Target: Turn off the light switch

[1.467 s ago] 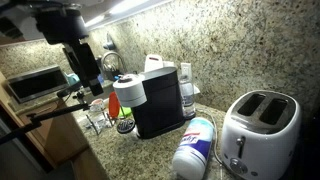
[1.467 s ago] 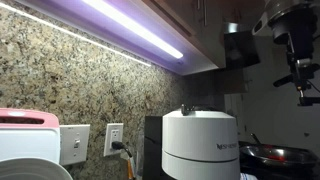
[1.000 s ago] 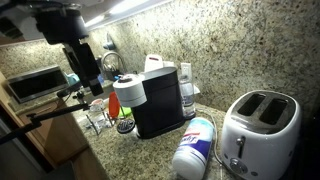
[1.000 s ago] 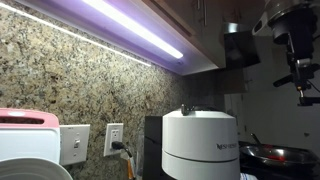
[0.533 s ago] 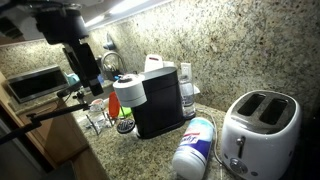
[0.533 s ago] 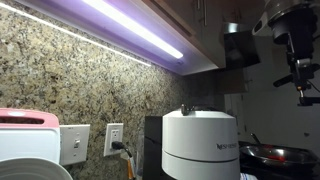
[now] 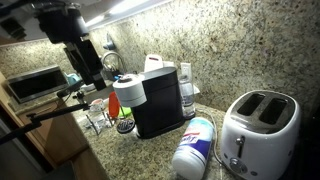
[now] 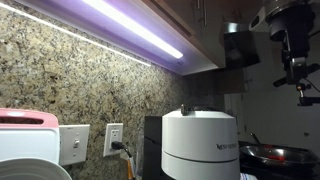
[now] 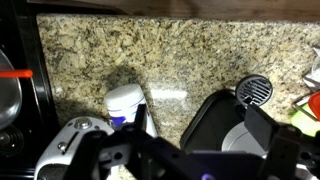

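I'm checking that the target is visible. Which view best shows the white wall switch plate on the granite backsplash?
An exterior view: the white wall switch plate sits in plain sight beside a white outlet. No other view shows it recognisably.

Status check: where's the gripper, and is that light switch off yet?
Gripper high, far from the switch plate; it is open. Not off: strip light on. White cylinder stands between them.

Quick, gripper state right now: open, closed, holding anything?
Black Robotiq gripper: it is fully open. No held object is visible.
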`<state>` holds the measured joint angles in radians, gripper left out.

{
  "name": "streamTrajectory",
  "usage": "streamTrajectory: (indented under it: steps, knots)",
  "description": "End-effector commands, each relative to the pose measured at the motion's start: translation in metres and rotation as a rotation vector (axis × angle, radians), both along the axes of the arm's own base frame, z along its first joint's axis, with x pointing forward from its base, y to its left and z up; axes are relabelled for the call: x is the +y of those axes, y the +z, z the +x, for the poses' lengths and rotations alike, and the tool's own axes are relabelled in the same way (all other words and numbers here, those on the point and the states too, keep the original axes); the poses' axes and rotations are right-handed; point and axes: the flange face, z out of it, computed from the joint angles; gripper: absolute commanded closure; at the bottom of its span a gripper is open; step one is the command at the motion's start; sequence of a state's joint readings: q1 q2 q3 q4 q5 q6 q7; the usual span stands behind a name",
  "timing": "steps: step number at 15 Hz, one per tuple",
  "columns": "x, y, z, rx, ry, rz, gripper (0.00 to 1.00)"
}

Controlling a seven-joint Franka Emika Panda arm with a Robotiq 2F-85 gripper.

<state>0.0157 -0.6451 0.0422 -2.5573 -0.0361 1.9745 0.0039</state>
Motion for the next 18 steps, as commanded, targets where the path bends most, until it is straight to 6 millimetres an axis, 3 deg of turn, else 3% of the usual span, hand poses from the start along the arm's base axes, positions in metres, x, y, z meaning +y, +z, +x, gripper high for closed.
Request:
streamTrajectory:
  steps: [1,9,15,18]
  knots:
    - [0.033,-0.003,0.004,-0.093,0.093,-0.058,0.0]
    - [0.094,-0.019,0.007,-0.308,0.356,-0.196,0.0]
    - [0.122,-0.007,0.039,-0.611,0.389,-0.266,0.0]
    - [0.136,-0.012,0.053,-0.656,0.395,-0.306,0.0]
